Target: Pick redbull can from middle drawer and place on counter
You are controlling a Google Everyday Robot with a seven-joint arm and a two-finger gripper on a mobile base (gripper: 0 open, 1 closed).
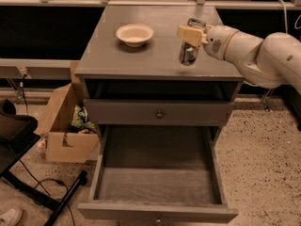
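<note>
Though above counter [136, 60], end effector [192, 35] half-hides can [188, 54]

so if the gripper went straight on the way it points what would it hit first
Probably the cream bowl: the gripper, shut on the redbull can over the counter, points toward it; depth is unclear.

One bowl [135, 34] — one can [188, 54] in pincer [192, 35]
</note>
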